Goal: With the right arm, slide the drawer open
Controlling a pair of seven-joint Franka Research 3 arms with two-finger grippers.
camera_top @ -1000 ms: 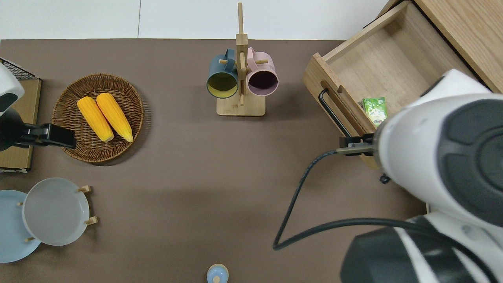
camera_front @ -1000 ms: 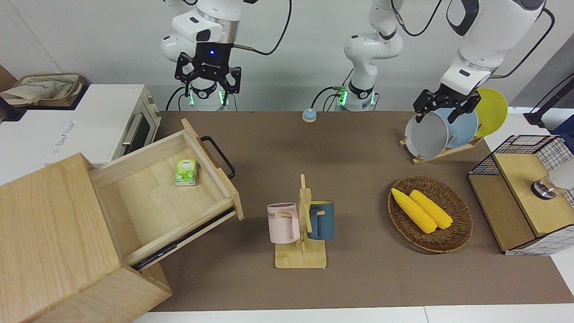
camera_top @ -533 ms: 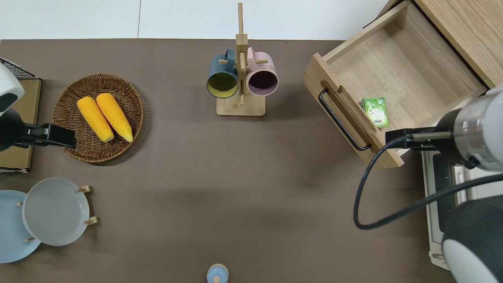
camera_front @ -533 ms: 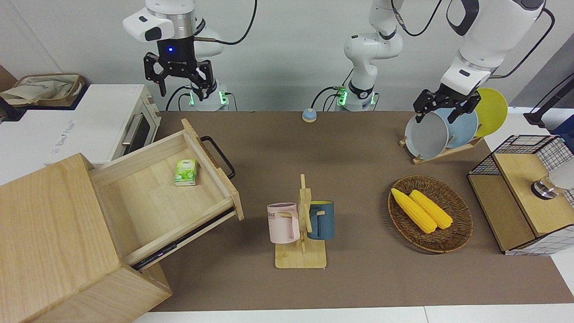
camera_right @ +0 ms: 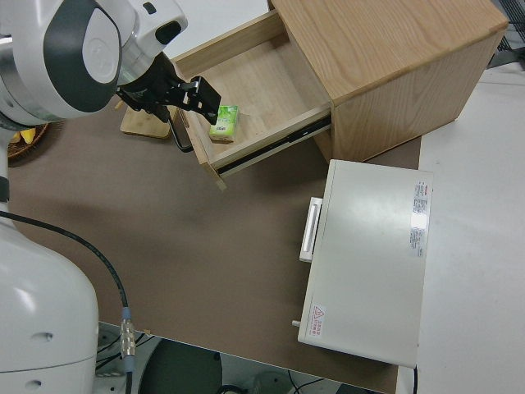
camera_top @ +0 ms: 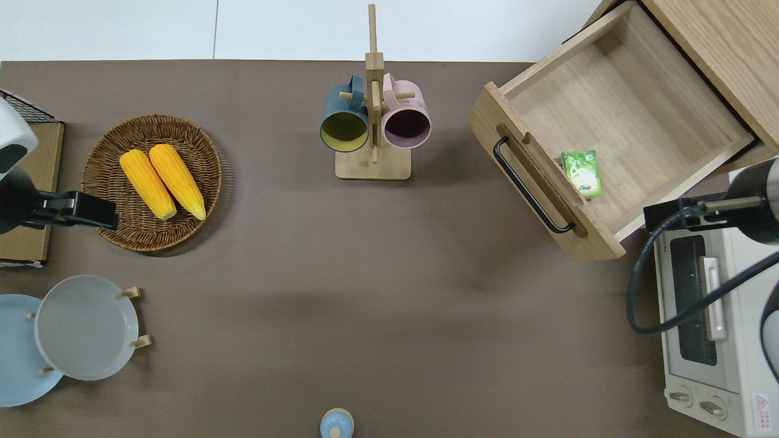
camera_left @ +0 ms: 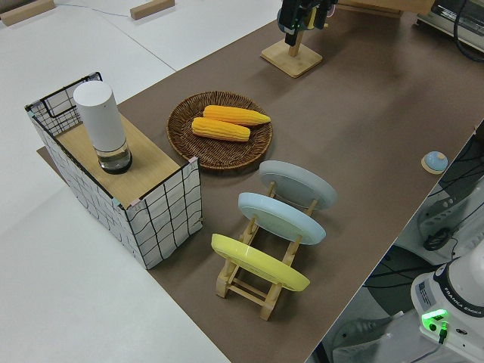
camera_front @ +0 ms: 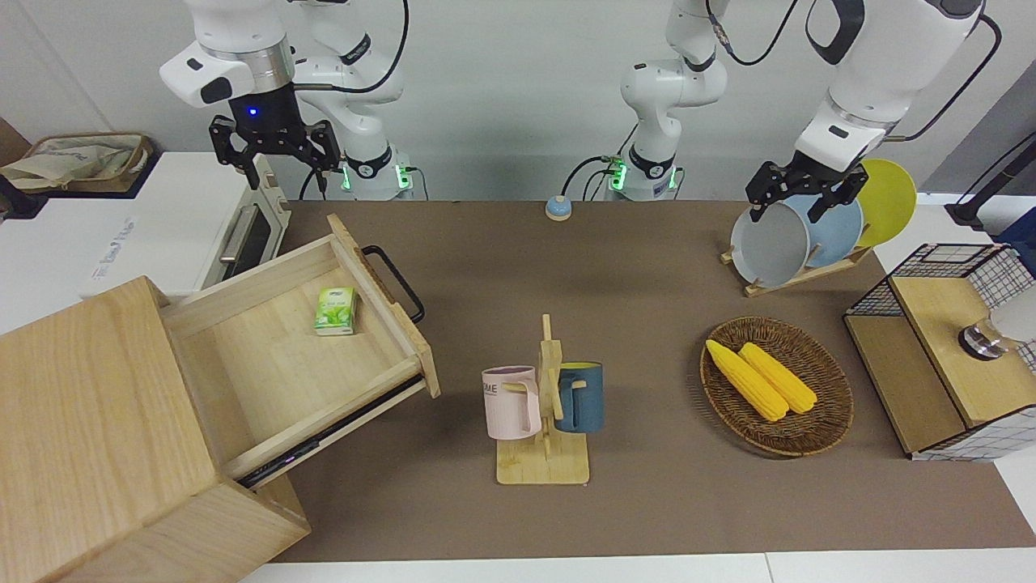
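Retreating: right gripper (camera_front: 273,154), fingers spread wide and empty, now raised over the white toaster oven (camera_front: 194,223), having drawn away from over the drawer (camera_front: 299,340) across the last second toward 10 o'clock in the front view. Drawer itself unmoved, pulled fully out of the pale cabinet (camera_front: 97,421), black bar handle (camera_front: 394,281) free, green packet (camera_front: 335,311) lying inside near the front panel. Judged: opening done, arm clearing off. Left gripper (camera_front: 797,188) parked, spread wide, empty. Overhead view: the left gripper at 9 o'clock, the right wrist at 3 o'clock, fingers hidden; front view alone shows both grippers' spread. Right side view: drawer runners exposed beneath.
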